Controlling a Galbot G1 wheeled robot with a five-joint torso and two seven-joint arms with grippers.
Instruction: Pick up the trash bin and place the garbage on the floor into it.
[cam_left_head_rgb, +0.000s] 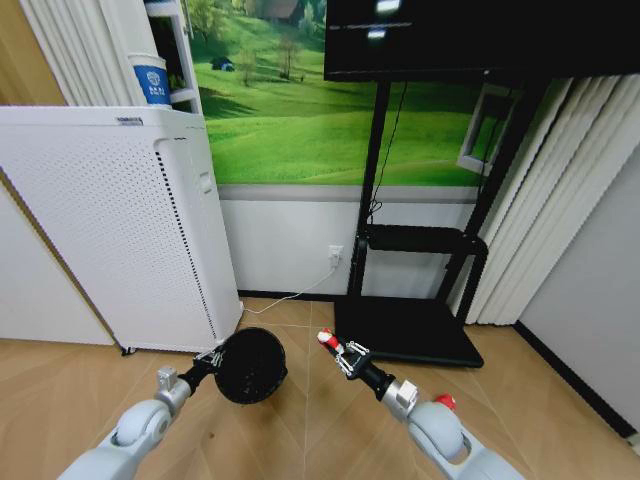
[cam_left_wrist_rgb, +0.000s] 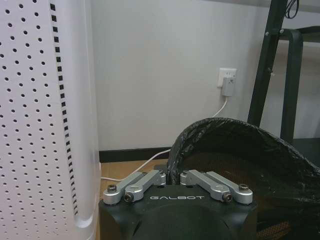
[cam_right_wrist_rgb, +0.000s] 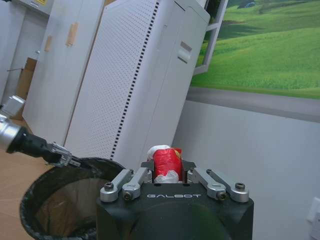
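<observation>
The trash bin is a small black round basket with a dark liner, held off the floor with its mouth turned toward the camera. My left gripper is shut on its rim. The bin shows beside my right gripper in the right wrist view. My right gripper hovers to the right of the bin, shut on a red-and-white crumpled piece of garbage, seen as a red tip in the head view.
A tall white perforated appliance stands at the left against the wall. A black TV stand with a flat base sits at the right, near curtains. A white cable runs to a wall socket. Wood floor lies below.
</observation>
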